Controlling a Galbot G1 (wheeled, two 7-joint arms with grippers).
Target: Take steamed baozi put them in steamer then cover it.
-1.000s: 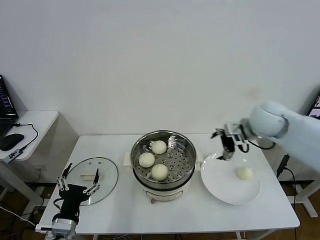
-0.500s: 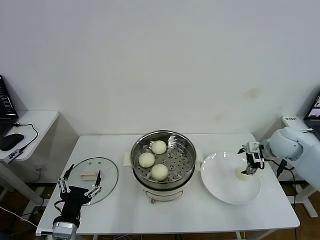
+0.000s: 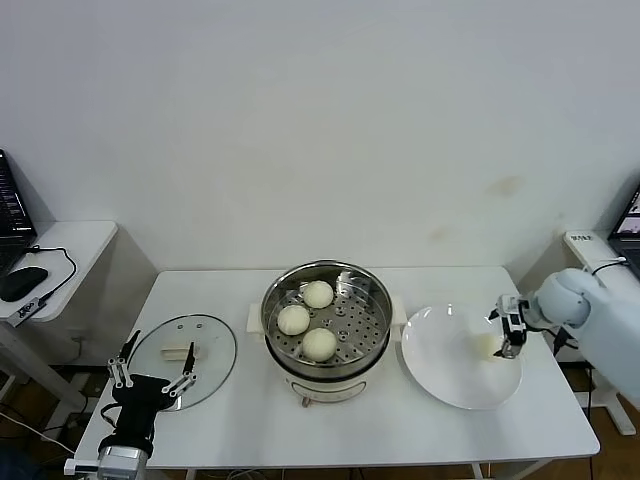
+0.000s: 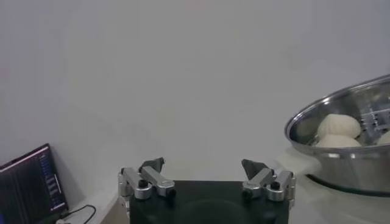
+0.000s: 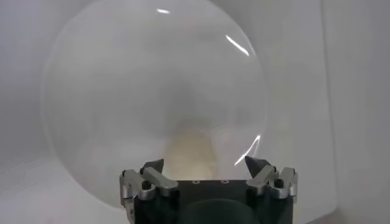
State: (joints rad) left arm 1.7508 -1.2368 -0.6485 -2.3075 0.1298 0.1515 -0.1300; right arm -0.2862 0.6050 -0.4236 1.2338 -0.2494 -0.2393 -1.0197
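From the head view, three cream-white round baozi (image 3: 306, 318) are seen in the shiny steel steamer (image 3: 327, 330). The right gripper (image 3: 509, 334), fingers spread, is lowered around a fourth baozi (image 3: 487, 345) on the flat white plate (image 3: 450, 372). The left gripper (image 3: 152, 375), released, is parked at the clear glass cover (image 3: 184, 357).

In the left wrist view, a laptop (image 4: 30, 184) with unreadable writing is shown.

In the right wrist view, the bun (image 5: 190, 152) is found between the open jaws.
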